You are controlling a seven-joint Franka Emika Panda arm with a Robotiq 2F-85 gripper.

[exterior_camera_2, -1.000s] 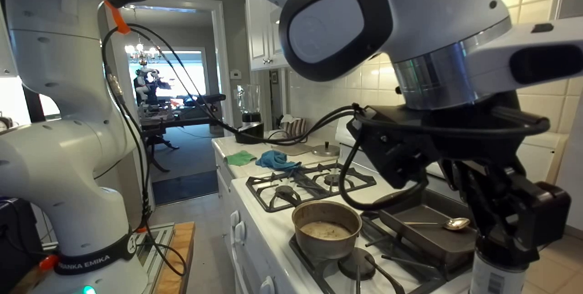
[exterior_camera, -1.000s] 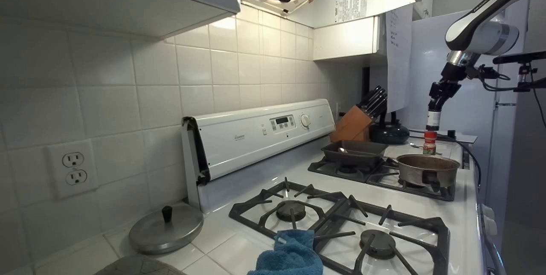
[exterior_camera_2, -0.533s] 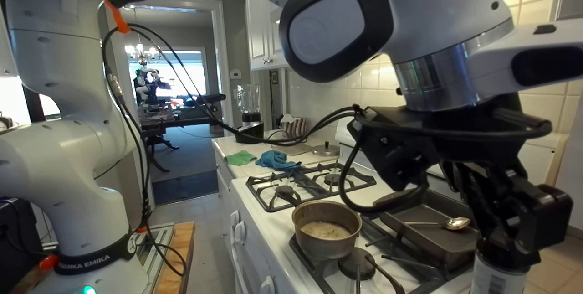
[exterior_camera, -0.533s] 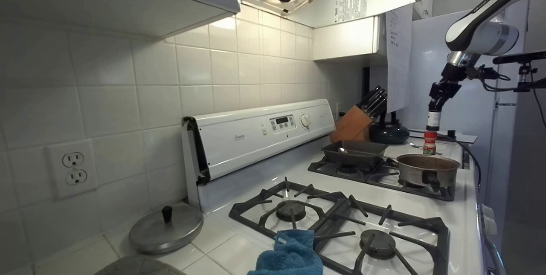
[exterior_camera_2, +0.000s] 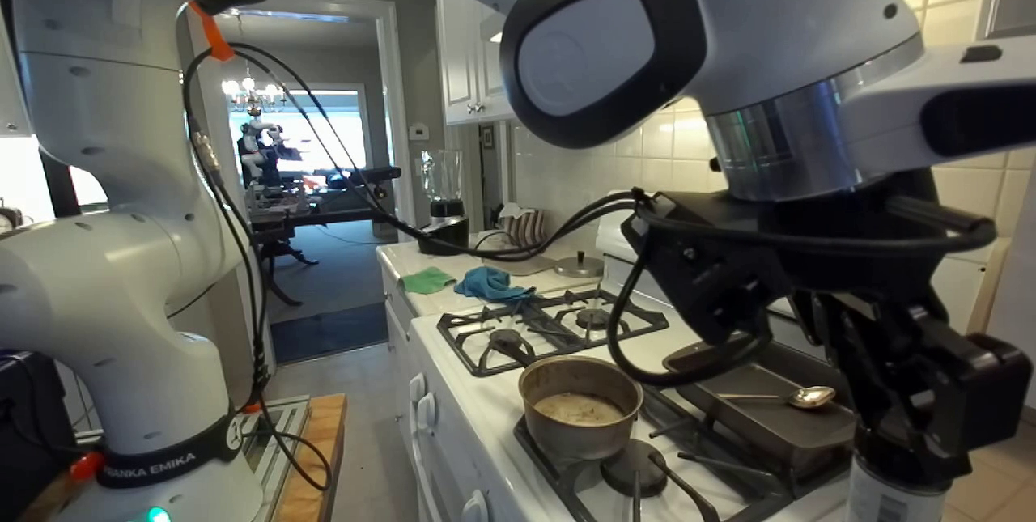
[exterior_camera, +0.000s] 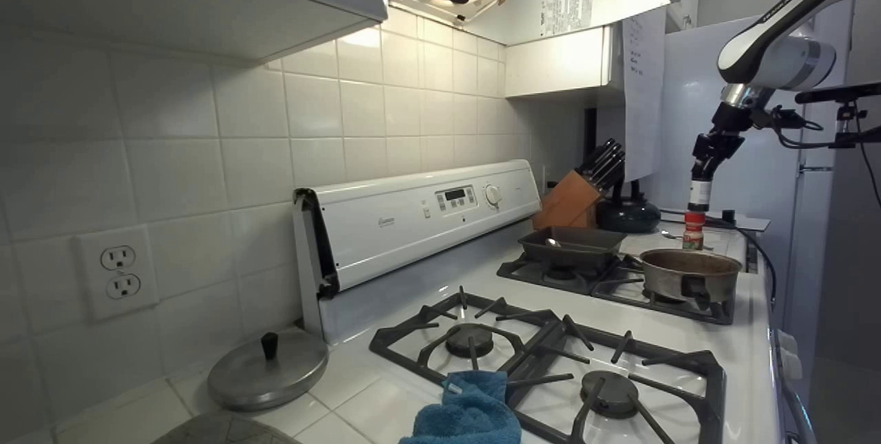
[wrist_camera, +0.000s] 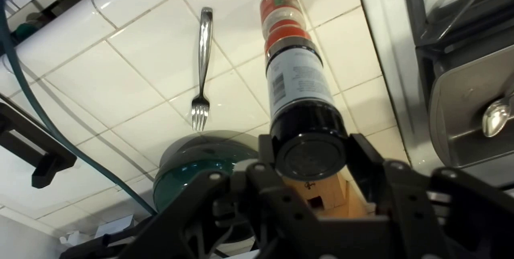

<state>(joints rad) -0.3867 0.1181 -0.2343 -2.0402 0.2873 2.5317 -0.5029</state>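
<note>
Arm [exterior_camera_2: 753, 28]: sits slightly farther right and lower in an exterior view
Gripper [exterior_camera_2: 914, 445]: sits a little right and down from before
Bottle [exterior_camera_2: 894, 498]: shifts along with it

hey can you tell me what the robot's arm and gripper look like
The arm is white with rounded joints, a black-rimmed cap and a silvery ring above the gripper. A black band low on it reads FRANKA EMIKA, above a green light. Black cables run along it, with an orange strap. The gripper is black, with jointed fingers.
</note>
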